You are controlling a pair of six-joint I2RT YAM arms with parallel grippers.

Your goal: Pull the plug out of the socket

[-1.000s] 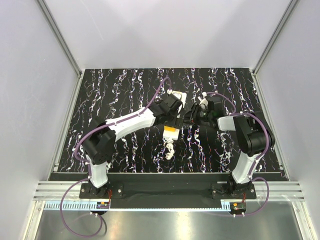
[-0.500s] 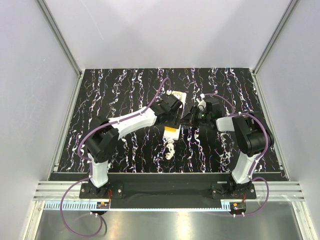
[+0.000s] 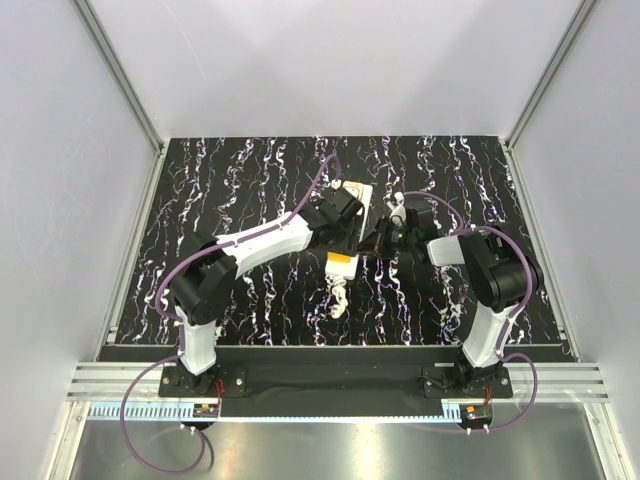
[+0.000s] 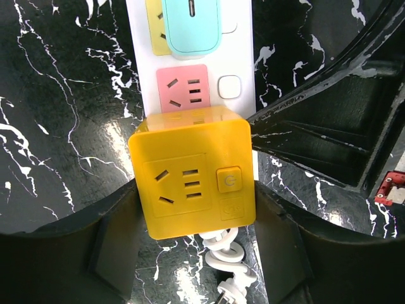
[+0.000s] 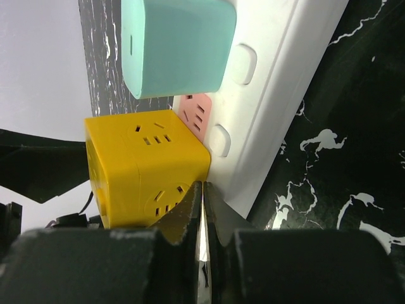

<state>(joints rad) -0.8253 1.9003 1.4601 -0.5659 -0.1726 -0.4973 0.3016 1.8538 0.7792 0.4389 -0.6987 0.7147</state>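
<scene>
Now | step: grip set, pull not yet done | left gripper clenched on yellow plug | right gripper pinched closed, empty, tips against socket at plug's 2 o'clock | next: brace the strip, pull straight off.

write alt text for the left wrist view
A yellow cube plug sits at the cord end of a white power strip, the left gripper straddling it. Beyond it are a free pink outlet and a teal plug; a knotted white cord trails below.
</scene>
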